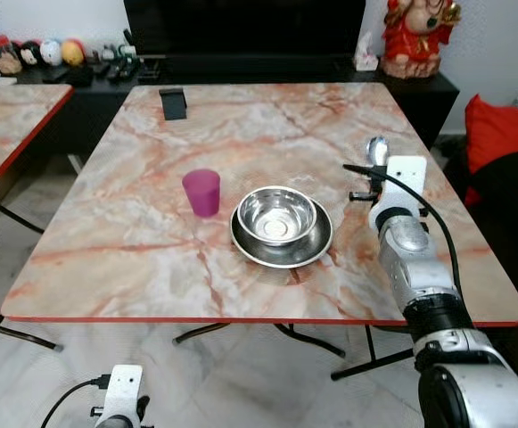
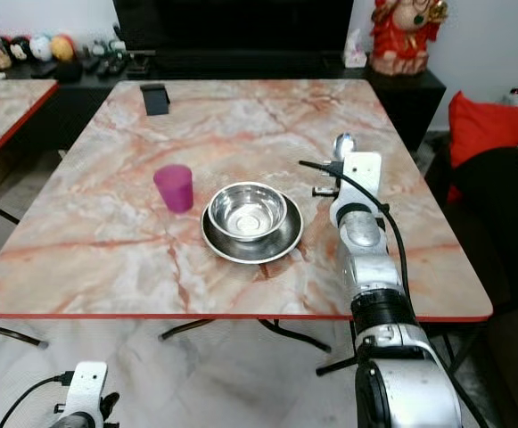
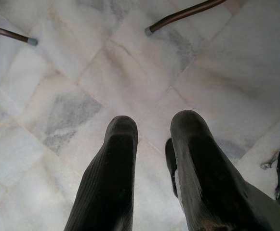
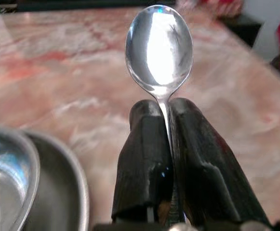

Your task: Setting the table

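A steel bowl [image 1: 276,214] sits on a steel plate [image 1: 319,249] in the middle of the marble table [image 1: 152,259], with a pink cup [image 1: 202,192] just left of it. My right gripper [image 4: 164,115] is shut on a metal spoon [image 4: 160,50], held above the table to the right of the plate; the spoon's bowl [image 1: 377,150] sticks out past the wrist. My left gripper [image 3: 152,130] hangs low over the floor, open, with nothing between its fingers.
A black phone-like object [image 1: 173,102] lies at the table's far side. A second marble table [image 1: 9,116] stands at the left. A dark TV cabinet [image 1: 241,62] with a red figurine [image 1: 415,36] runs behind. A red cushion [image 1: 504,129] lies at the right.
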Robot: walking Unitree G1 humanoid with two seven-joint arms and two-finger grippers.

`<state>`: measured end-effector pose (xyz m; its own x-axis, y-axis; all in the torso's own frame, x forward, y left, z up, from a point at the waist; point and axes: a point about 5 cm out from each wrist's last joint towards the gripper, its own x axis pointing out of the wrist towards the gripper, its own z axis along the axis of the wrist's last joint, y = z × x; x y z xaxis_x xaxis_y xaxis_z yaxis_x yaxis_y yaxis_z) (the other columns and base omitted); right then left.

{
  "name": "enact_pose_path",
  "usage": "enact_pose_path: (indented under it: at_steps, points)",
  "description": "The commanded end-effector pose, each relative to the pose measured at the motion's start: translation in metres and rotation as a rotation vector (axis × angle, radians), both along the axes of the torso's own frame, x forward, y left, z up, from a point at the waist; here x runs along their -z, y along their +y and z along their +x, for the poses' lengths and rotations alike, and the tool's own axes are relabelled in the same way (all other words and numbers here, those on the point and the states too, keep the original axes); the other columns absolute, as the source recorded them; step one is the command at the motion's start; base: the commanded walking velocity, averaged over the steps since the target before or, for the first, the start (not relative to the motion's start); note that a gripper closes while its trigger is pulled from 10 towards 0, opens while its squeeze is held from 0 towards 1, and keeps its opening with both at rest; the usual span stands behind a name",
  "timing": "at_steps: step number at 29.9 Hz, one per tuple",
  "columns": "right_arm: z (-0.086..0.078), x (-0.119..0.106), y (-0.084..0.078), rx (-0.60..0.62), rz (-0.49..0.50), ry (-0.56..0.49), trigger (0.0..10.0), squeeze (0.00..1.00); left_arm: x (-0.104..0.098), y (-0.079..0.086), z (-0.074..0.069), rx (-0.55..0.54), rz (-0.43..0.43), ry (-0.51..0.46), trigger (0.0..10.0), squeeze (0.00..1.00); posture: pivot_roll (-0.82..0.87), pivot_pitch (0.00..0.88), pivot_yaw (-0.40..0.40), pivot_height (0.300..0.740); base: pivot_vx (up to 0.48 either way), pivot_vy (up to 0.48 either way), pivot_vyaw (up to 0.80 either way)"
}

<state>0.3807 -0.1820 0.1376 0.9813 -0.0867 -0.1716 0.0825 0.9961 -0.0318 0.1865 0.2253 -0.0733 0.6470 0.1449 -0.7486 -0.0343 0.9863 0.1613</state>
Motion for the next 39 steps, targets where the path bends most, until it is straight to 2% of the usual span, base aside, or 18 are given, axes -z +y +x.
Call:
enact_pose_path:
  at_steps: [1,5,13,27,39]
  points:
    - [0.004,-0.001,0.000,-0.011,0.048,0.024,10.0,0.00,0.002,0.002,-0.004,-0.003,0.005,0.025,10.0,0.00,-0.05,0.012,0.016,0.740,0.000,0.000,0.00]
    - [0.005,0.006,0.001,-0.015,0.050,0.077,10.0,0.00,0.002,0.002,-0.004,-0.003,0.006,0.024,10.0,0.00,-0.05,0.014,0.018,0.740,0.000,0.000,0.00]
    - [0.005,0.013,0.000,-0.002,0.030,0.100,10.0,0.00,0.002,0.002,-0.004,-0.003,0.006,0.021,10.0,0.00,-0.04,0.018,0.018,0.740,0.000,0.000,0.00]
    - [-0.006,0.038,0.002,0.015,0.028,0.162,10.0,0.00,0.002,0.003,-0.004,-0.003,0.011,0.024,10.0,0.00,-0.03,0.018,0.016,0.740,0.000,0.000,0.00]
    - [-0.012,0.050,0.006,0.006,0.030,0.193,10.0,0.00,0.002,0.003,-0.005,-0.002,0.011,0.025,10.0,0.00,-0.03,0.012,0.015,0.740,0.000,0.000,0.00]
